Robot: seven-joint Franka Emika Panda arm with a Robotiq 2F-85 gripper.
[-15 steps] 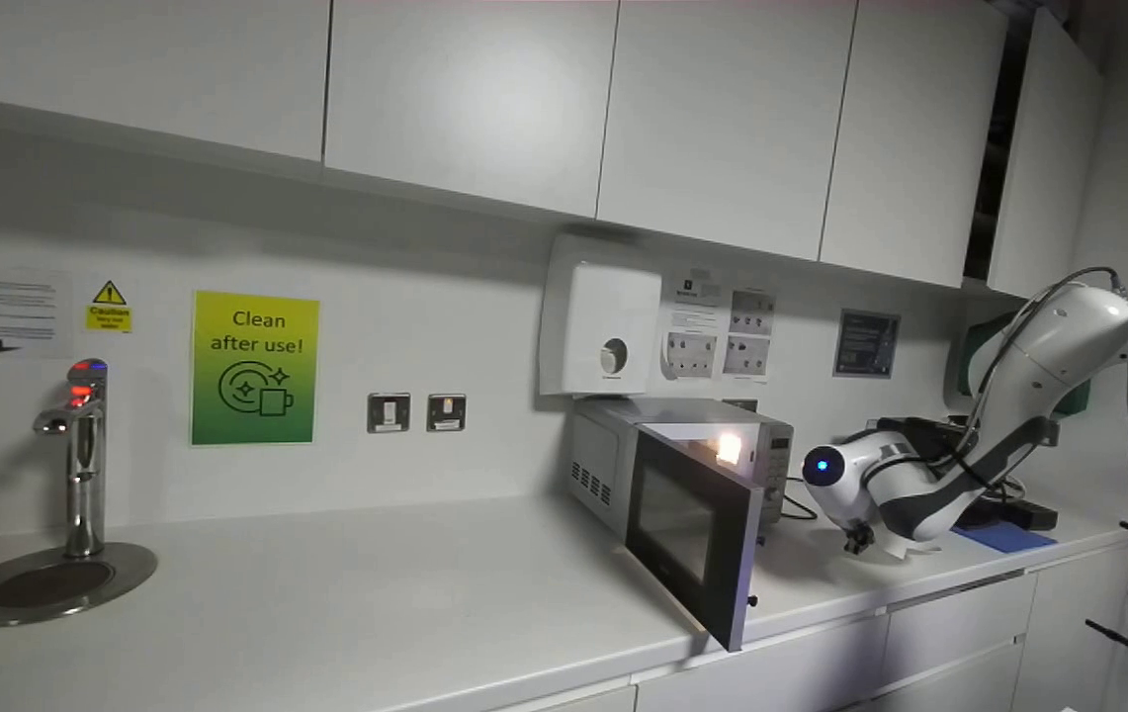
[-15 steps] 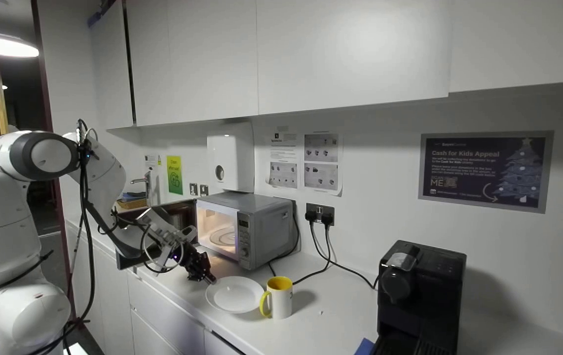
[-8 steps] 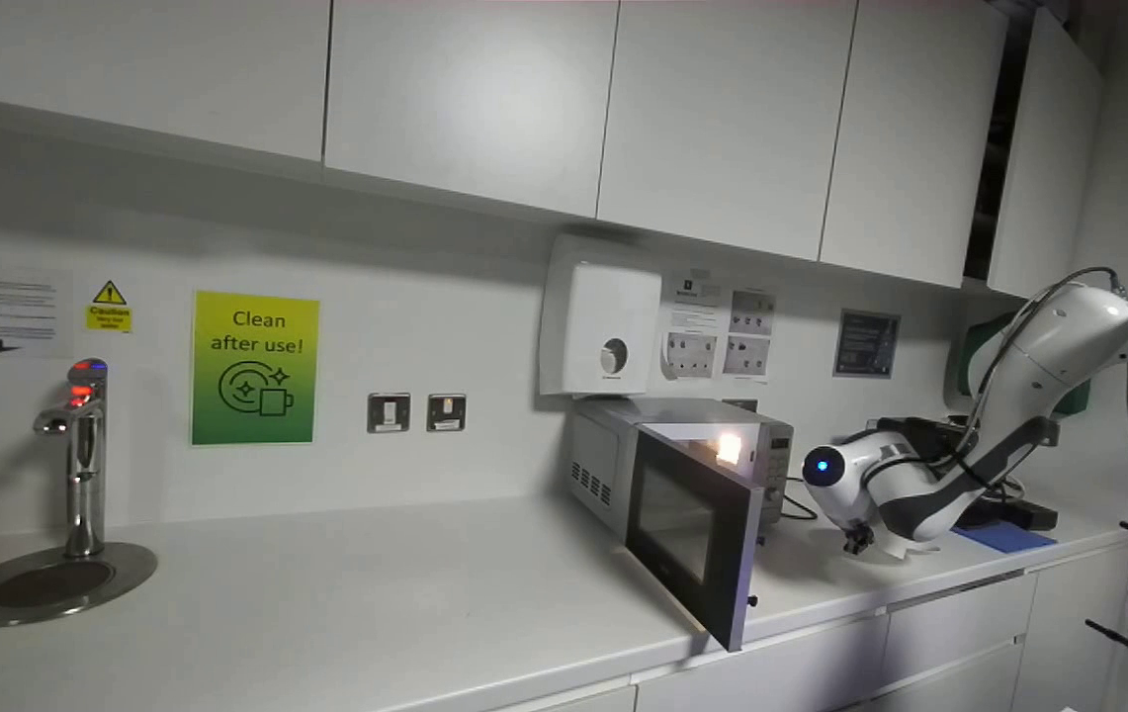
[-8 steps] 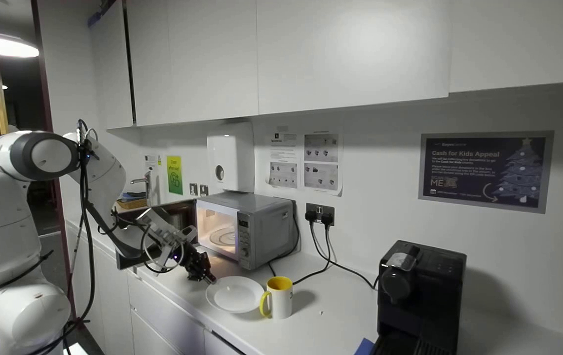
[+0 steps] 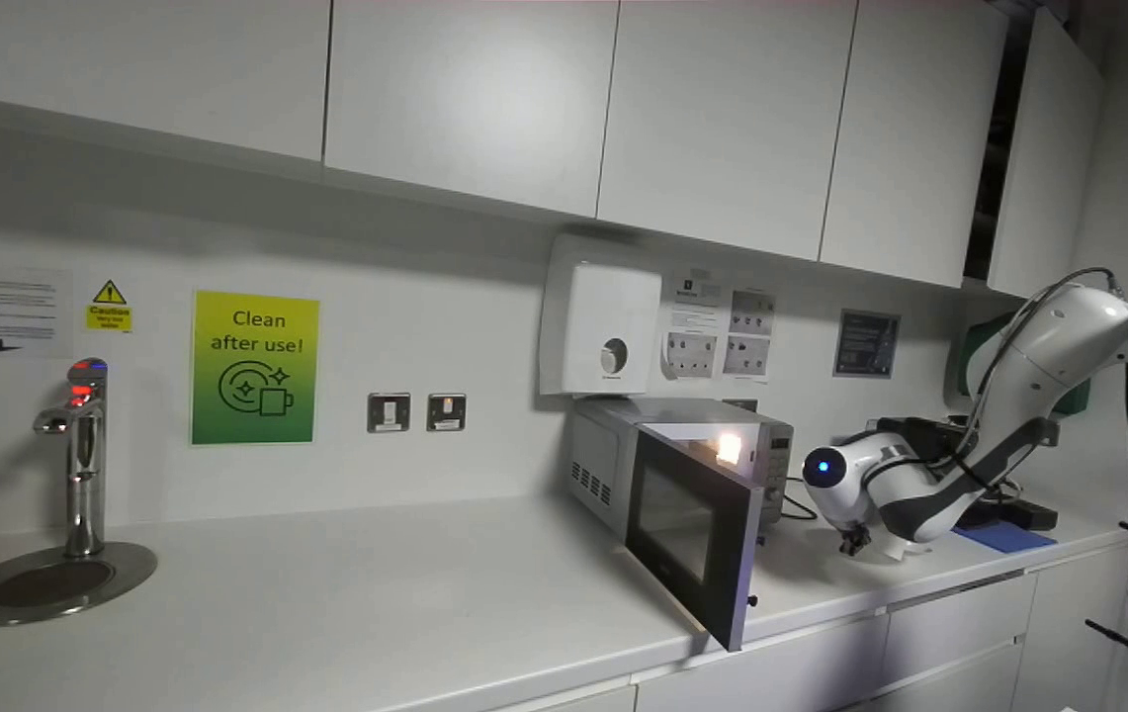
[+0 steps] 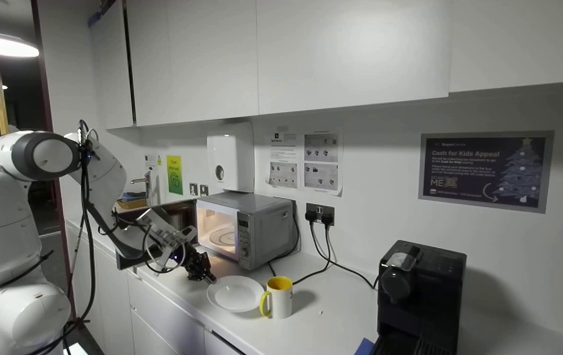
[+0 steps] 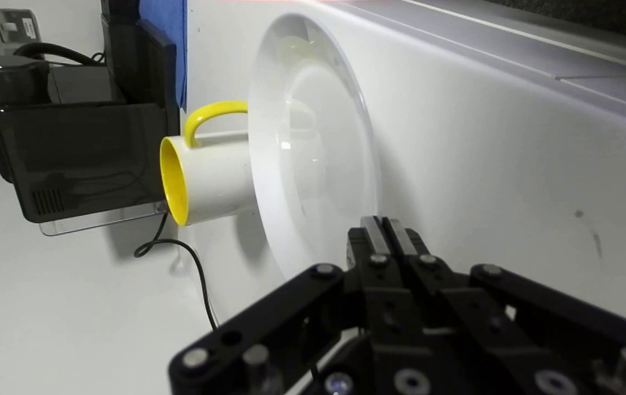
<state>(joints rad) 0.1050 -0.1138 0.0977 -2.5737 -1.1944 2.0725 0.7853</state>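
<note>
On the white counter [image 6: 335, 315]: one white plate [image 7: 318, 148], shallow, rim at your gripper [image 7: 385, 220]. Claw: narrow, apparently clamped on that rim, likely because only a thin edge suits so small a gap. Just right of the plate, in an exterior view: one yellow-lined mug [image 6: 281, 303], upright on its base; whether it touches the plate you cannot tell. Far: one microwave [image 6: 249, 231], door [image 5: 692, 539] standing wide, so its lit interior [image 6: 217, 224] shows. Farther right, near: one black coffee machine [image 6: 424, 296], probably placed for reach of the wall sockets [image 6: 319, 212].
</note>
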